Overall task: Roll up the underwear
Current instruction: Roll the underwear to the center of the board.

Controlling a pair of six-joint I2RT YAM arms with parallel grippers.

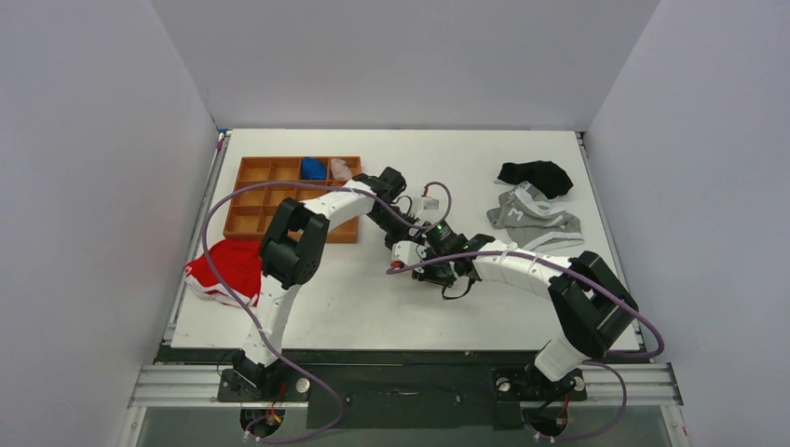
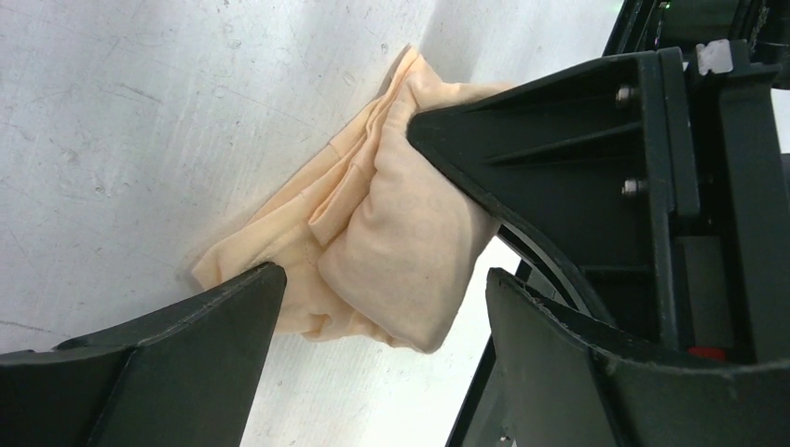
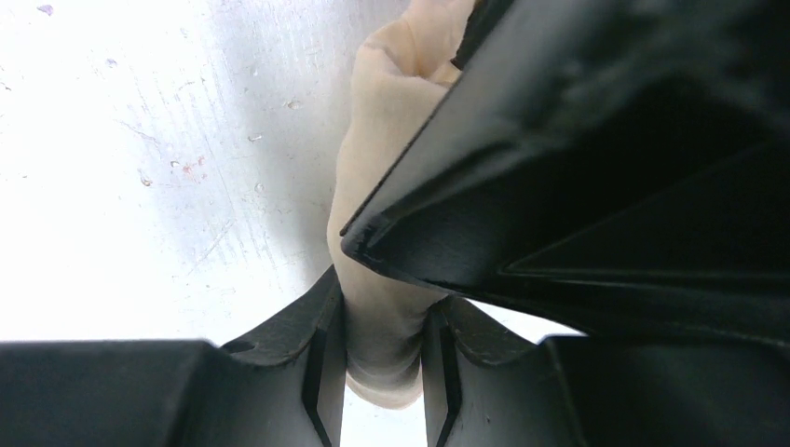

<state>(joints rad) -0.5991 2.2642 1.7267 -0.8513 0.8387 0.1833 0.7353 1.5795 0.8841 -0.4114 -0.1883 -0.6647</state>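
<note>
The underwear [image 2: 391, 242] is a cream fabric bundle, partly rolled, lying on the white table. In the left wrist view my left gripper [image 2: 382, 275] is open, its two fingers standing either side of the bundle's near end without closing on it. My right gripper [image 3: 384, 317] is shut on one end of the underwear [image 3: 382, 233], pinching the thick fold between its pads. In the top view both grippers meet at mid-table, left [image 1: 410, 228] and right [image 1: 421, 263], and they hide the underwear.
An orange divided tray [image 1: 251, 172] stands at the back left, holding a blue item [image 1: 314, 169] and a pale item [image 1: 342, 169]. A red garment [image 1: 226, 270] lies at the left edge. A grey garment [image 1: 531, 216] and a black one [image 1: 536, 175] lie at the back right.
</note>
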